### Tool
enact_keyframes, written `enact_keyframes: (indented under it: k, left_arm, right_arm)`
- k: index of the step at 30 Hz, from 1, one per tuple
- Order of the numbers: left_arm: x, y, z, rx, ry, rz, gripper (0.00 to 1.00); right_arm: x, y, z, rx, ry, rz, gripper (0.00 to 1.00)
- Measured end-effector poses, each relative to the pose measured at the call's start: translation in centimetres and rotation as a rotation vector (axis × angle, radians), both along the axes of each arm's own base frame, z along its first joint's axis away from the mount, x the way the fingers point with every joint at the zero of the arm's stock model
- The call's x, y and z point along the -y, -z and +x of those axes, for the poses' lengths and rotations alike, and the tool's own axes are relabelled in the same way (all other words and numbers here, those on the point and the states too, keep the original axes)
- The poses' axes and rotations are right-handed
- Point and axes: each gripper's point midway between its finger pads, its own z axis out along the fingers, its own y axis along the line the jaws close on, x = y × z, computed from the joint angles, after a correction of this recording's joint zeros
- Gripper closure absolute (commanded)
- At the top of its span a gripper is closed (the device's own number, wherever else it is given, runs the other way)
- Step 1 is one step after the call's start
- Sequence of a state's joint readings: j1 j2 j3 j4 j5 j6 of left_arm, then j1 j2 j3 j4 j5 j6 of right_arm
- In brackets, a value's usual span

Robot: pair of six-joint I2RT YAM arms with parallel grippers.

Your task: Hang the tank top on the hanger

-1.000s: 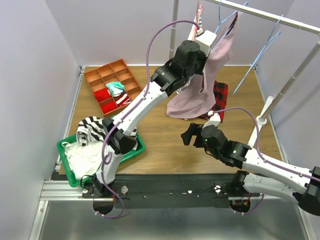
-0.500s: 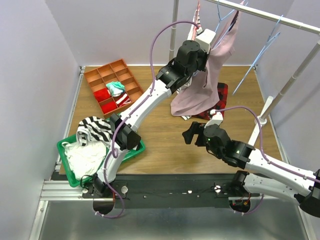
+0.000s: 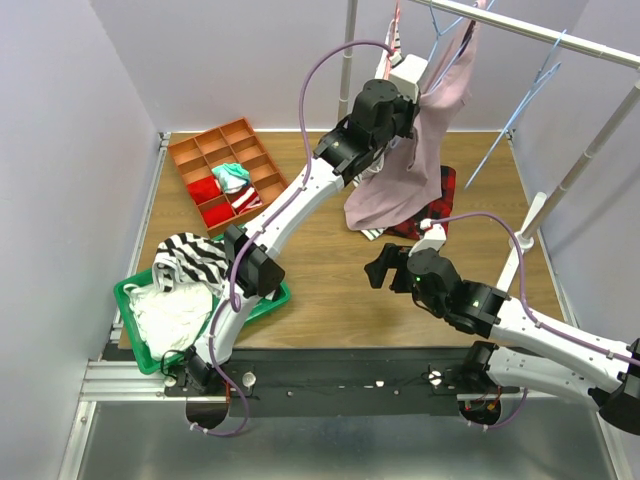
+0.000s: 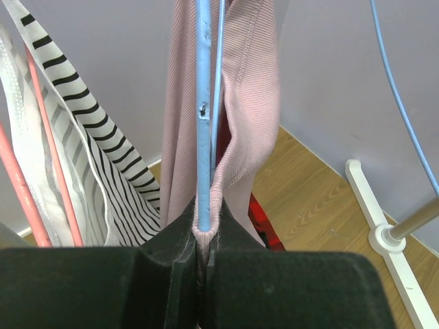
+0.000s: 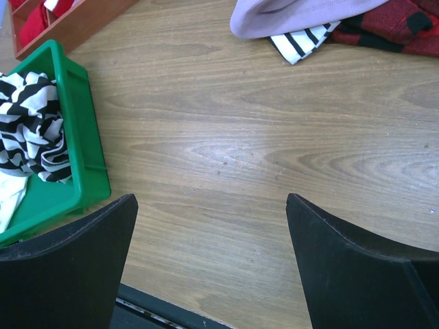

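The dusty-pink tank top (image 3: 415,160) hangs from the rail area at the back, its hem just above the table. My left gripper (image 3: 425,88) is raised high and shut on the top's strap (image 4: 206,219), which loops round the light-blue hanger wire (image 4: 204,103). The hanger (image 3: 447,32) hangs on the metal rail (image 3: 540,35). The tank top's hem also shows in the right wrist view (image 5: 295,15). My right gripper (image 3: 376,268) is open and empty, low over the bare wood at mid table.
A striped shirt on a pinkish-red hanger (image 4: 41,137) hangs just left of the tank top. A red-and-black plaid garment (image 3: 432,205) lies under it. Spare blue hangers (image 3: 515,110) hang at the right. A green bin (image 3: 255,300) and an orange divided tray (image 3: 222,170) stand at the left.
My left gripper has shifted slightly right with the tank top strap, moving the hem. The right gripper has barely moved.
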State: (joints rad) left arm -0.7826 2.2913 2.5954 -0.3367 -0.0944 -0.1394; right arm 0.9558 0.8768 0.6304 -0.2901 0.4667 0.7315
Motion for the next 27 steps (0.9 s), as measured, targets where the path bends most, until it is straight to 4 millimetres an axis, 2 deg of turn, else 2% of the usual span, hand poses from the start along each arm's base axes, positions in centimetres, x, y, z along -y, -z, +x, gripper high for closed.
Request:
enact_keyframes:
  k: [6, 14, 27]
  left_arm:
    - [0.1, 0.1, 0.3, -0.003, 0.000, -0.012, 1.00]
    - [0.9, 1.7, 0.8, -0.023, 0.012, -0.013, 1.00]
    - [1.0, 1.7, 0.7, -0.025, 0.017, -0.017, 1.00]
  right_arm:
    - [0.0, 0.0, 0.0, 0.000, 0.000, 0.000, 0.04]
    - [0.0, 0.0, 0.0, -0.001, -0.001, -0.001, 0.04]
    - [0.0, 0.7, 0.0, -0.007, -0.004, -0.019, 0.04]
